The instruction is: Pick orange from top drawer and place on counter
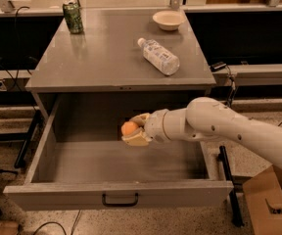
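From where I stand, the orange [129, 128] sits pinched in the gripper [131, 130], left of the frame's centre. It hangs inside the open top drawer [119, 194], seemingly clear of the drawer floor and below the counter's front edge. The tan fingers [137, 141] are clenched on the fruit, one above and one beneath, with the white arm [219, 126] reaching in from the right.

The orange looks small, light and round. I'd guess its skin is firm but a little slick, so it could roll or squirt out if squeezed off-centre. Holding it across the widest part, as seems to be the case, is the safest bet.

The counter [106, 62] fills the upper middle of the frame. It carries a green can [73, 17] at upper left, a bowl [168, 19] near the top and a plastic bottle [158, 56] lying on its side.
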Robot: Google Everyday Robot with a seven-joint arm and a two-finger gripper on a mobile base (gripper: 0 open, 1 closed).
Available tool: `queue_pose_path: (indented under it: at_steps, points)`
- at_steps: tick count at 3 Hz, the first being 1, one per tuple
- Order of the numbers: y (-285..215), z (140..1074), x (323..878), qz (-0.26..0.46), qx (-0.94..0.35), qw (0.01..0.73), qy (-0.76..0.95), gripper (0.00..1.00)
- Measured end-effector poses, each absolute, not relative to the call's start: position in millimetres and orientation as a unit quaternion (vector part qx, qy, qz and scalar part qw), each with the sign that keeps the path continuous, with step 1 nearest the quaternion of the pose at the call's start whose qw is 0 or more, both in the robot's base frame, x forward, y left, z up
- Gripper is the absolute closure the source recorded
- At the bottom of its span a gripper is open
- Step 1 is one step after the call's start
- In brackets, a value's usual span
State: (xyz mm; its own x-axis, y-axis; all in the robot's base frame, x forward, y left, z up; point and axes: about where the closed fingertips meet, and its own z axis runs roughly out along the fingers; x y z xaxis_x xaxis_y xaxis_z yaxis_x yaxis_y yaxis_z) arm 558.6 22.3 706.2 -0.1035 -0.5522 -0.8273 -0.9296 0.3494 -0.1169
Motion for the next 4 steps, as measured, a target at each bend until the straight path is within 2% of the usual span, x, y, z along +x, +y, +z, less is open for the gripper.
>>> queue_pose_path:
  at_steps: [3,4]
  points:
    - [-31.1,801.0,576.4,0.197,-0.536,0.469,0.674,1.0]
    - [-42.4,842.7,574.5,0.177,-0.546,0.51,0.641,1.0]
